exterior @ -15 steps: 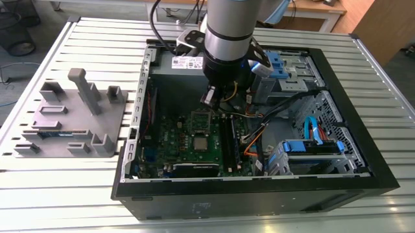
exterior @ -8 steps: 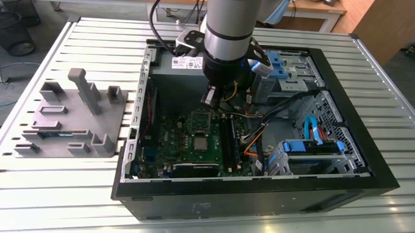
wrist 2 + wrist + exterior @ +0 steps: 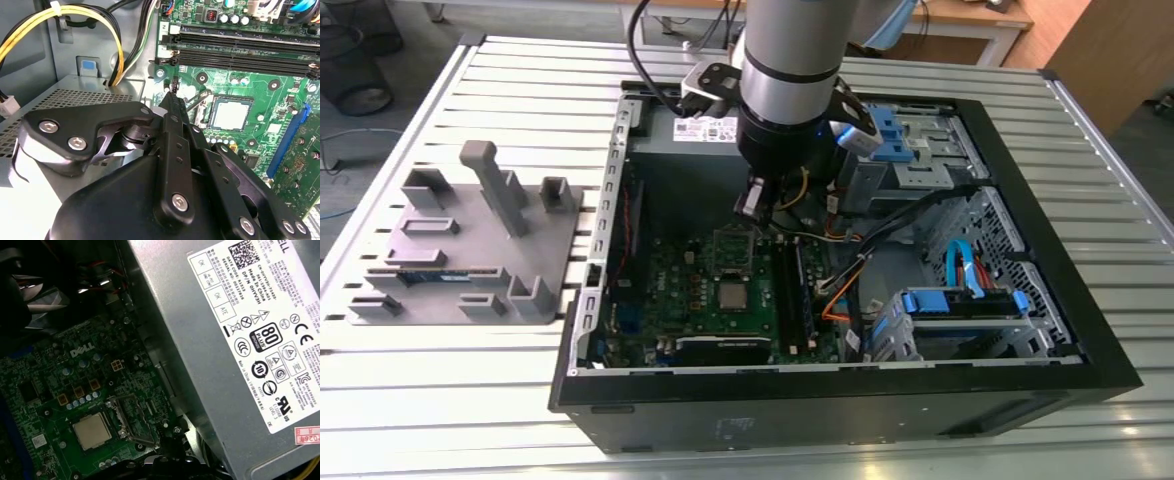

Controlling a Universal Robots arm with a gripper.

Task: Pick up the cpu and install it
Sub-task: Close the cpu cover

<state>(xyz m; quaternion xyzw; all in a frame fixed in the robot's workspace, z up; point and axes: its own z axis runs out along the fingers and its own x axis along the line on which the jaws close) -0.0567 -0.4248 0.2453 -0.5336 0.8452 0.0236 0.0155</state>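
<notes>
Silvery-grey, the cpu (image 3: 229,114) is seen already seated in its socket on the green motherboard (image 3: 260,90), so placement appears done, while the jaws of the gripper (image 3: 174,91) are seemingly pressed together on nothing above it, their tips being hard to make out.
</notes>
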